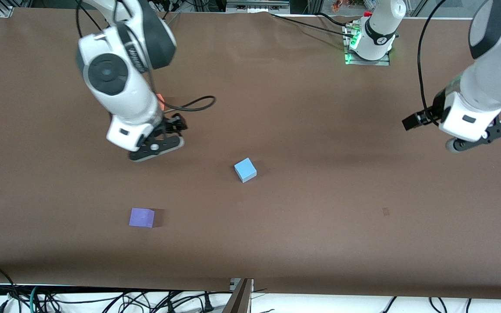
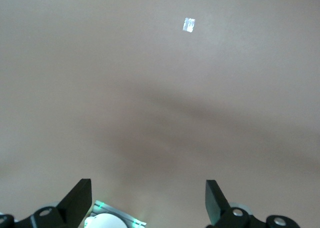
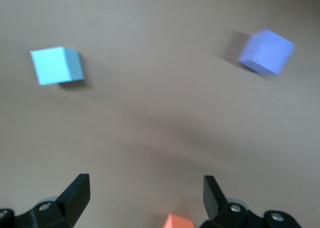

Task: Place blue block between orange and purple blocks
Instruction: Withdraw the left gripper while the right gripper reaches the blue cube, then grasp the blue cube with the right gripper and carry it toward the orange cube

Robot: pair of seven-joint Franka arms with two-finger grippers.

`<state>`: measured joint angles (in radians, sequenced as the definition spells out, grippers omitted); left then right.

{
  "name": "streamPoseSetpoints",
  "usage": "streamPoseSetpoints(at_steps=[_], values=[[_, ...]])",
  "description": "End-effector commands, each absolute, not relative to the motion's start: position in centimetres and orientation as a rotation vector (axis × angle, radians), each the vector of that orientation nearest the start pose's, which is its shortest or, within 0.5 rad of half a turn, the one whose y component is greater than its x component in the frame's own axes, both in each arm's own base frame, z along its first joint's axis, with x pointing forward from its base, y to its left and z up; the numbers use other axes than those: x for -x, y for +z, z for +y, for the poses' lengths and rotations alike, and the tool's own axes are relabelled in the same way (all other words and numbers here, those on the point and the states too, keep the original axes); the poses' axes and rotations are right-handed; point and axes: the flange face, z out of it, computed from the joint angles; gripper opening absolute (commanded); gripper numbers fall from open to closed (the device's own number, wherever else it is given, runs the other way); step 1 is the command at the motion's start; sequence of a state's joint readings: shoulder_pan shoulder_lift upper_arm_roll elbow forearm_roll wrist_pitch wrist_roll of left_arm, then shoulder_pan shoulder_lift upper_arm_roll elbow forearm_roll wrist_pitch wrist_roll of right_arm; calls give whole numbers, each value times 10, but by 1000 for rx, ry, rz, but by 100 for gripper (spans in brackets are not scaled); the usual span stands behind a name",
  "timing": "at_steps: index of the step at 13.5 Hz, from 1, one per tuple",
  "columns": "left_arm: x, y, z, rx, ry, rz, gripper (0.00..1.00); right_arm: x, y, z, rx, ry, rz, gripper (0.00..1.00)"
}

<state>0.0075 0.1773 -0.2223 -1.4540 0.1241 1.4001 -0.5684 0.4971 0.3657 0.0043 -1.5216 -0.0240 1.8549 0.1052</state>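
Note:
The sky-blue block (image 1: 245,169) sits near the middle of the table, also seen in the right wrist view (image 3: 56,64). The purple block (image 1: 141,217) lies nearer the front camera, toward the right arm's end (image 3: 266,51). Only a sliver of the orange block (image 1: 160,101) shows past the right arm; its corner (image 3: 178,221) peeks in between that arm's fingers. My right gripper (image 1: 157,148) (image 3: 145,188) hangs open and empty over bare table between the orange and purple blocks. My left gripper (image 1: 483,138) (image 2: 148,190) waits open and empty over the left arm's end of the table.
A black cable (image 1: 192,105) loops in the air beside the right arm. The left arm's base (image 1: 370,41) stands on a metal plate (image 2: 112,219) at the table's edge. A small mark (image 1: 385,211) shows on the brown table top (image 1: 320,217).

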Motion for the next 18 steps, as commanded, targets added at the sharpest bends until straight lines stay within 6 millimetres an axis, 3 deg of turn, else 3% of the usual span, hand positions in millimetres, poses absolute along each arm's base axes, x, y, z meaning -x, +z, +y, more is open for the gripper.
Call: streamPoseSetpoints(at_steps=[1, 4, 6, 8, 12, 16, 18], values=[[-556, 552, -65, 2926, 206, -472, 100, -594, 414, 349, 3072, -44, -667, 100], [-563, 553, -2, 3105, 241, -592, 100, -586, 369, 403, 2992, -133, -734, 100], [-565, 571, 11, 3156, 187, -435, 100, -589, 335, 424, 2948, -237, -751, 100], [-567, 583, 13, 3160, 144, -412, 100, -589, 302, 439, 2909, -303, -766, 100], [-570, 583, 5, 3163, 131, -378, 100, -580, 252, 461, 2868, -370, -811, 100], [-575, 574, -1, 3168, 153, -349, 100, -564, 228, 481, 2845, -376, -858, 100], [-581, 581, 2, 3180, 125, -311, 100, -559, 216, 484, 2850, -359, -872, 100]])
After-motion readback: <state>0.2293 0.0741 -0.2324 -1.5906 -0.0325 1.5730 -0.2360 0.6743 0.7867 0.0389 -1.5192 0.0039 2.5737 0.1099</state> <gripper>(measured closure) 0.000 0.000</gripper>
